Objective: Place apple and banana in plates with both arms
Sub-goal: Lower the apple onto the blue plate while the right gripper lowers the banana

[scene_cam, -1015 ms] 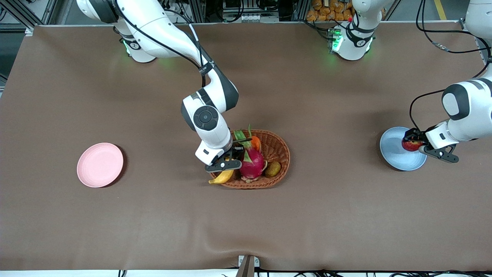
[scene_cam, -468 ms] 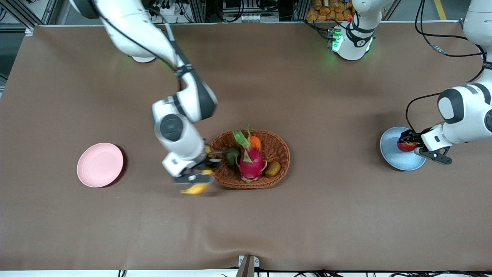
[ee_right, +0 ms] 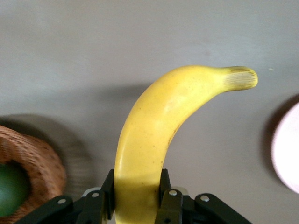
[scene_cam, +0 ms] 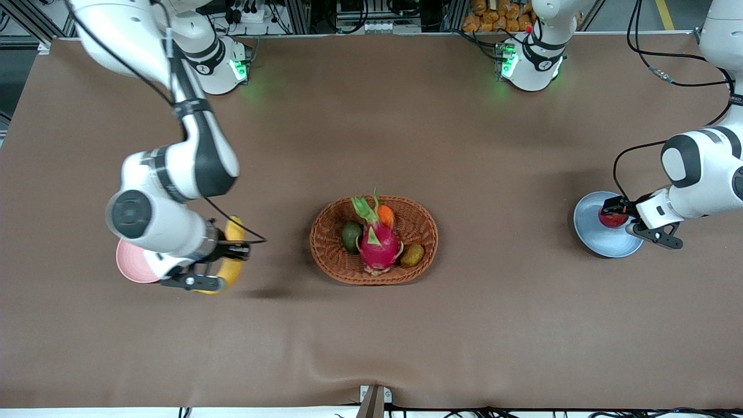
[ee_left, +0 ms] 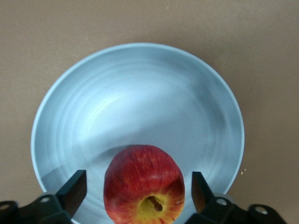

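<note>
I saw the left gripper (ee_left: 135,193) spread wide around the apple (ee_left: 144,184) — fingers clear of it — resting on the light blue plate (scene_cam: 589,238). The right gripper (ee_right: 136,196) pinched the banana (ee_right: 159,135) (beside the pink plate (scene_cam: 129,264)).

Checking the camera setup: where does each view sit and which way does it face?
Front: high across the table, facing both arms' bases; shows basket, both arms.
Left wrist: on left arm, looking down at apple on blue plate; open left pincer fingers show.
Right wrist: on right arm; right pincer grips banana.
Shared: front also shows apple, banana.
</note>
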`<state>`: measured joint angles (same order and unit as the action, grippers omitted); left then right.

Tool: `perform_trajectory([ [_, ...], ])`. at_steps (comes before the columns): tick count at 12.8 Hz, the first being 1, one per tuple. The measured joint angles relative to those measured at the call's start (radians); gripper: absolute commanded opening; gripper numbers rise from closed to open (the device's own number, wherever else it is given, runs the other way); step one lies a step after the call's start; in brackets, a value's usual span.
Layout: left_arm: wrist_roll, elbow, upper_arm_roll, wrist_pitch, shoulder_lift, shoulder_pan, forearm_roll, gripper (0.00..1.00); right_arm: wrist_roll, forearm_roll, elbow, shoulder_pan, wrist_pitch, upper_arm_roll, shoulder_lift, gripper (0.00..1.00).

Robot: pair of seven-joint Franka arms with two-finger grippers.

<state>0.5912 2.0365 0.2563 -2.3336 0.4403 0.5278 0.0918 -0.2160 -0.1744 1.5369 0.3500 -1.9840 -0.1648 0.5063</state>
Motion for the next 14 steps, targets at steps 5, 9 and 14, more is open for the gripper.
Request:
perform_trajectory([
  [5, 0.013, -0.122, 0.034, 0.131, -0.005, -0.001, 0.000, 1.00, 0.321, 0.001, 0.213, -0.251, -0.012, -0.003, -0.093, 0.00],
  [9, 0.014, -0.238, 0.085, 0.239, -0.012, -0.002, 0.000, 1.00, 0.425, 0.006, 0.325, -0.303, -0.181, 0.000, -0.080, 0.02],
  [14, -0.020, -0.300, 0.137, 0.273, -0.030, -0.002, 0.000, 1.00, 0.488, 0.014, 0.434, -0.305, -0.340, 0.005, -0.068, 0.12],
])
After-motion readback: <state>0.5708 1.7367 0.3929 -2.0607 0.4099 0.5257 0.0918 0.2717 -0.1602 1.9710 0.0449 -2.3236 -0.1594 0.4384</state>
